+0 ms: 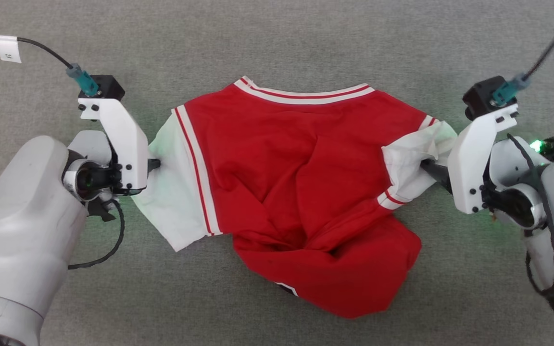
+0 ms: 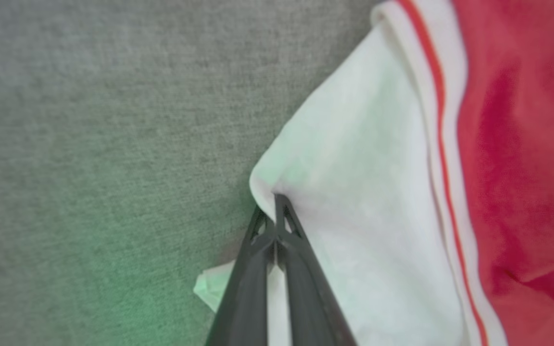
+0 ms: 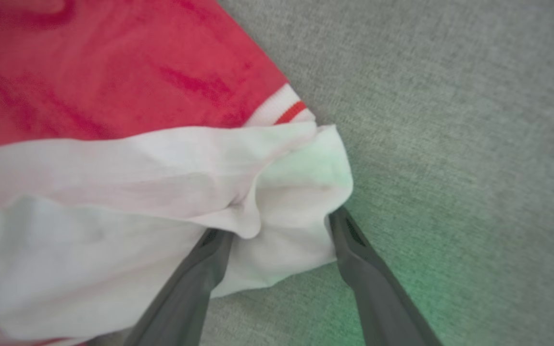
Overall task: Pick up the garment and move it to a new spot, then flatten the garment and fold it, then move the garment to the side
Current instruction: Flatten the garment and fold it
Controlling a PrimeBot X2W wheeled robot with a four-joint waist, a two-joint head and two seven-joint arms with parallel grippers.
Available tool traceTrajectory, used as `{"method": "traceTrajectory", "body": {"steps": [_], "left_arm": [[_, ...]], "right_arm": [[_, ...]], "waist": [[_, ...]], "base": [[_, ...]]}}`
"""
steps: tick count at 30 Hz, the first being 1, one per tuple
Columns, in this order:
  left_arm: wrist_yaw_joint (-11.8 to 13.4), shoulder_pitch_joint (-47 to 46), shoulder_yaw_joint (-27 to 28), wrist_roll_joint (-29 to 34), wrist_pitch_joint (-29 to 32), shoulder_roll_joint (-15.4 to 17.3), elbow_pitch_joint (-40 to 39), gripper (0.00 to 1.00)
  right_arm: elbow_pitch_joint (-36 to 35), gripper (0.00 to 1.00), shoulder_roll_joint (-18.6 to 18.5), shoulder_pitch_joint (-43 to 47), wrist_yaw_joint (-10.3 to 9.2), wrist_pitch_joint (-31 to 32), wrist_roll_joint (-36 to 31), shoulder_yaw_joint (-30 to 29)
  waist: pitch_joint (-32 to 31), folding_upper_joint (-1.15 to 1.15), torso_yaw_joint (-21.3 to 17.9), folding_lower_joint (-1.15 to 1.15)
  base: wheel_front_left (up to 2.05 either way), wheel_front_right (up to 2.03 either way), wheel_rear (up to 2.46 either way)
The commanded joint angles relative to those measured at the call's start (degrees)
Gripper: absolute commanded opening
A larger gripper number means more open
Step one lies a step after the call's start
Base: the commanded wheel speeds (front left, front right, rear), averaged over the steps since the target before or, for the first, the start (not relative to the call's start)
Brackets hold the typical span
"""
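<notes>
Grey felt-like surface — the crumpled red garment lies on it.

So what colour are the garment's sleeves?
The sleeves are white; the head view shows it best.

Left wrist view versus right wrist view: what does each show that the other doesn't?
Left wrist view: the left gripper shut on the edge of the T-shirt, at its smooth white sleeve with a long red-striped seam. Right wrist view: the right gripper open, fingers straddling the crumpled white sleeve. Both: red cloth, a white sleeve, the grey surface.
</notes>
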Motion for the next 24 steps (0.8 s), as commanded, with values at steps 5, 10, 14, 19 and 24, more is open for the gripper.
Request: {"method": "traceTrajectory", "body": {"steps": [5, 10, 14, 19, 24], "left_arm": [[-0.34, 1.45, -2.57, -0.79, -2.01, -4.15, 1.43, 0.0], [-0.37, -2.4, -2.19, -1.49, -3.26, -2.3, 0.39, 0.0], [-0.27, -5.08, -1.91, -1.78, -3.49, -0.07, -0.61, 0.0], [-0.24, -8.36, -1.74, -2.04, -3.03, 1.44, -2.8, 0.0], [-0.2, -11.41, -1.44, -1.28, -2.57, 3.25, -4.54, 0.0]], "right_arm": [[2.99, 0.0, -0.77, 0.15, 0.26, -0.05, 3.84, 2.14], [-0.05, 0.0, -3.15, -4.56, 0.13, -2.47, 6.89, -1.85], [-2.39, 0.0, -4.31, -6.38, 0.13, -4.23, 8.65, -3.39], [-4.85, 0.0, -5.42, -8.94, 0.13, -6.37, 8.55, -4.26], [-6.29, 0.0, -5.97, -12.02, 0.13, -8.35, 8.83, -3.63]], "waist": [[-0.66, -0.01, 0.89, 0.01], [-3.61, -0.01, 1.43, 0.01], [-7.12, -0.01, 1.64, 0.01], [-11.95, -0.01, 1.64, 0.01], [-16.34, -0.01, 1.4, 0.01]], "base": [[0.0, 0.0, 0.0], [0.0, 0.0, 0.0], [0.0, 0.0, 0.0], [0.0, 0.0, 0.0], [0.0, 0.0, 0.0]]}}
